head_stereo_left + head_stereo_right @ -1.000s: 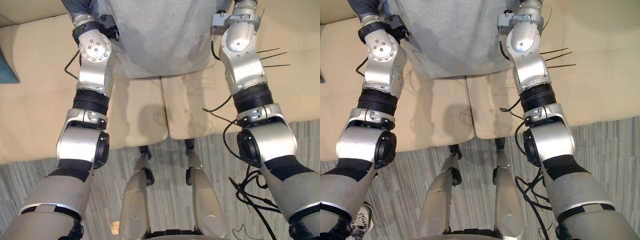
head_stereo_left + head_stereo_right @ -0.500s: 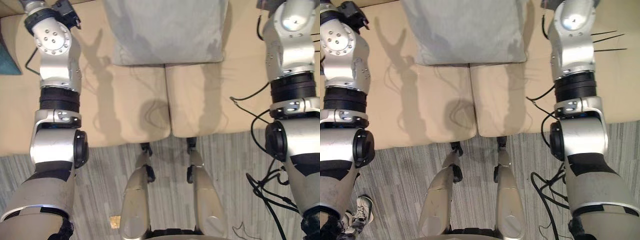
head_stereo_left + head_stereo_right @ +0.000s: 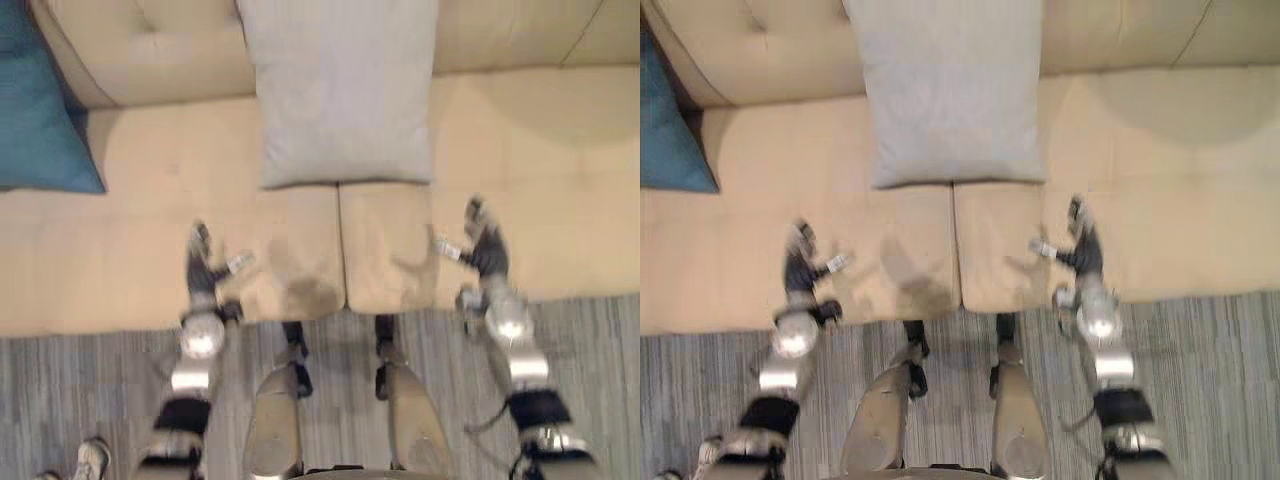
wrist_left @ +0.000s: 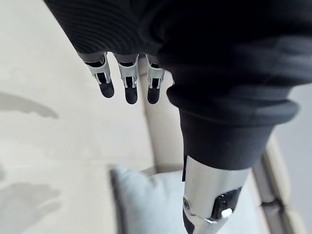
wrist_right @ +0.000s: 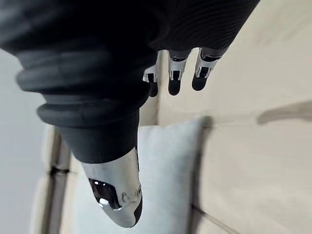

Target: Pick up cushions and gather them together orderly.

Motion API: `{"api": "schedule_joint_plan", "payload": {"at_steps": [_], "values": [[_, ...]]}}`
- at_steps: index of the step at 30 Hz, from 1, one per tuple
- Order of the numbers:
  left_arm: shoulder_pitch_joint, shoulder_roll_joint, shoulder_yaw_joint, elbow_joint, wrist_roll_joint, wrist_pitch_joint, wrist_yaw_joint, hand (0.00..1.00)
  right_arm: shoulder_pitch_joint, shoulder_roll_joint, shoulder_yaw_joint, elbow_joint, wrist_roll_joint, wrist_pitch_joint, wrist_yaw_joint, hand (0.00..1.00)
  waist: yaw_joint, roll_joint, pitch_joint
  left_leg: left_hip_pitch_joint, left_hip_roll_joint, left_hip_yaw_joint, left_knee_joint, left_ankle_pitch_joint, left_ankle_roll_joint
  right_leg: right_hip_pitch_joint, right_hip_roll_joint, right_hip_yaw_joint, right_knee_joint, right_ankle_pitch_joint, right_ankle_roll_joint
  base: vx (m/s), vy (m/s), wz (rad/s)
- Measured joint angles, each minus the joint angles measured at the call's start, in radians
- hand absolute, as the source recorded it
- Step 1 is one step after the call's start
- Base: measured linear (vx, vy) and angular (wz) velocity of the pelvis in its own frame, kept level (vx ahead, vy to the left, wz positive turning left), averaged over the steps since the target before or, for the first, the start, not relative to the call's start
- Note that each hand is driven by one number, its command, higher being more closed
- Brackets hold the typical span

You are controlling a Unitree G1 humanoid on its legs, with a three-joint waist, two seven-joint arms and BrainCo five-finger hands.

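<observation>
The grey cushion (image 3: 345, 95) lies in the middle of the sofa (image 3: 560, 230), its far edge up against the backrest and its near edge across the seam between the two seat pads. A blue cushion (image 3: 40, 110) sits well apart from it at the robot's left end of the seat, partly cut off by the edge of the view. Neither is held. The left robot hand (image 3: 203, 265) and the right robot hand (image 3: 485, 250) hover near the front edge of the seat, one on either side of the seam. Both are empty, and the wrist views show the left fingers (image 4: 126, 83) and the right fingers (image 5: 175, 78) straight and relaxed.

The grey cushion looks settled, so the step in hand is most likely fetching the blue one. That probably calls for turning or stepping left first, since it lies outside an easy reach. A soft cushion sags under a one-sided pinch, so gripping opposite edges with both hands should hold it square. Lifting it clear of the seat, rather than dragging it, would keep the fabric from bunching. It should go just beside the grey one — edges parallel, backs against the backrest — without nudging the grey cushion off line.
</observation>
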State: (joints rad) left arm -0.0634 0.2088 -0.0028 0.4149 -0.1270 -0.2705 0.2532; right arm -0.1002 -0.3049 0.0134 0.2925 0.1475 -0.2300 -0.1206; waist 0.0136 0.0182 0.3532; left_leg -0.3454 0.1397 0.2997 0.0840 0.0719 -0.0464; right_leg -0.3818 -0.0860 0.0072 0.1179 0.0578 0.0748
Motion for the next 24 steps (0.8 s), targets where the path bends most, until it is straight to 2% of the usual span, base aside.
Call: {"api": "schedule_joint_plan", "payload": {"at_steps": [2, 9, 13, 16, 17, 18, 19, 20, 21, 23, 24], "values": [[0.110, -0.012, 0.004, 0.107, 0.034, 0.005, -0.053, 0.00, 0.119, 0.029, -0.008, 0.104, -0.066, 0.001, 0.035, 0.00, -0.001, 0.008, -0.076, 0.043, -0.004, -0.006, -0.007, -0.008, -0.002, 0.043, -0.003, -0.008, -0.004, -0.019, 0.006, 0.10, -0.018, 0.05], [0.206, -0.037, 0.063, 0.423, 0.103, 0.045, -0.147, 0.00, 0.224, 0.070, -0.045, 0.438, -0.241, 0.014, 0.084, 0.00, -0.008, 0.018, -0.182, 0.223, -0.020, -0.014, -0.059, -0.025, -0.011, 0.211, -0.012, -0.012, -0.033, -0.046, 0.017, 0.08, 0.007, -0.01], [0.233, -0.040, 0.064, 0.465, 0.132, 0.057, -0.164, 0.00, 0.225, 0.071, -0.057, 0.530, -0.291, 0.026, 0.081, 0.00, -0.014, 0.007, -0.191, 0.279, -0.027, 0.006, -0.082, -0.024, -0.011, 0.238, -0.016, -0.001, -0.032, -0.048, 0.018, 0.01, 0.026, -0.14], [0.226, -0.039, 0.062, 0.463, 0.139, 0.064, -0.165, 0.00, 0.222, 0.091, -0.056, 0.547, -0.316, 0.046, 0.079, 0.00, -0.023, -0.014, -0.190, 0.268, -0.031, 0.026, -0.061, -0.027, -0.006, 0.210, -0.020, 0.024, 0.012, -0.047, 0.022, -0.04, 0.030, -0.19], [0.209, -0.041, 0.056, 0.459, 0.138, 0.065, -0.165, 0.00, 0.221, 0.105, -0.054, 0.544, -0.315, 0.049, 0.077, 0.00, -0.024, -0.023, -0.193, 0.220, -0.026, 0.037, 0.003, -0.042, 0.022, 0.168, -0.031, 0.023, 0.050, -0.029, 0.050, -0.09, 0.029, -0.17], [0.199, -0.047, 0.052, 0.453, 0.138, 0.065, -0.165, 0.00, 0.220, 0.106, -0.053, 0.545, -0.315, 0.050, 0.077, 0.00, -0.024, -0.020, -0.194, 0.199, -0.011, 0.044, 0.029, -0.050, 0.032, 0.141, -0.021, 0.021, 0.069, -0.009, 0.074, -0.14, 0.003, -0.29], [0.198, -0.059, 0.056, 0.436, 0.138, 0.064, -0.164, 0.00, 0.208, 0.113, -0.051, 0.545, -0.315, 0.058, 0.078, 0.00, -0.015, -0.009, -0.191, 0.186, 0.019, 0.061, 0.037, -0.056, 0.042, 0.104, -0.023, 0.010, 0.177, -0.046, 0.051, -0.13, -0.022, -0.20], [0.194, -0.061, 0.052, 0.422, 0.138, 0.065, -0.165, 0.00, 0.209, 0.125, -0.050, 0.543, -0.315, 0.061, 0.078, 0.00, -0.019, -0.017, -0.192, 0.179, 0.021, 0.055, 0.054, -0.056, 0.042, 0.055, -0.036, -0.015, 0.410, -0.140, 0.003, -0.13, -0.062, 0.08], [0.201, -0.062, 0.050, 0.398, 0.137, 0.067, -0.164, 0.00, 0.230, 0.140, -0.048, 0.541, -0.315, 0.062, 0.079, 0.00, -0.025, -0.023, -0.192, 0.186, 0.015, 0.040, 0.068, -0.060, 0.048, 0.050, -0.059, -0.024, 0.643, -0.205, 0.011, -0.14, -0.089, 0.25], [0.212, -0.066, 0.050, 0.365, 0.137, 0.068, -0.163, 0.00, 0.242, 0.147, -0.023, 0.541, -0.315, 0.062, 0.082, 0.00, -0.013, -0.054, -0.211, 0.170, 0.012, 0.018, 0.085, -0.043, 0.038, 0.115, -0.073, -0.005, 0.782, -0.233, 0.049, -0.15, -0.153, 0.28], [0.214, -0.068, 0.051, 0.357, 0.136, 0.068, -0.163, 0.00, 0.241, 0.147, -0.020, 0.541, -0.315, 0.061, 0.082, 0.00, -0.009, -0.064, -0.216, 0.156, 0.011, 0.011, 0.095, -0.035, 0.031, 0.139, -0.074, 0.000, 0.770, -0.231, 0.053, -0.18, -0.208, 0.32]]}}
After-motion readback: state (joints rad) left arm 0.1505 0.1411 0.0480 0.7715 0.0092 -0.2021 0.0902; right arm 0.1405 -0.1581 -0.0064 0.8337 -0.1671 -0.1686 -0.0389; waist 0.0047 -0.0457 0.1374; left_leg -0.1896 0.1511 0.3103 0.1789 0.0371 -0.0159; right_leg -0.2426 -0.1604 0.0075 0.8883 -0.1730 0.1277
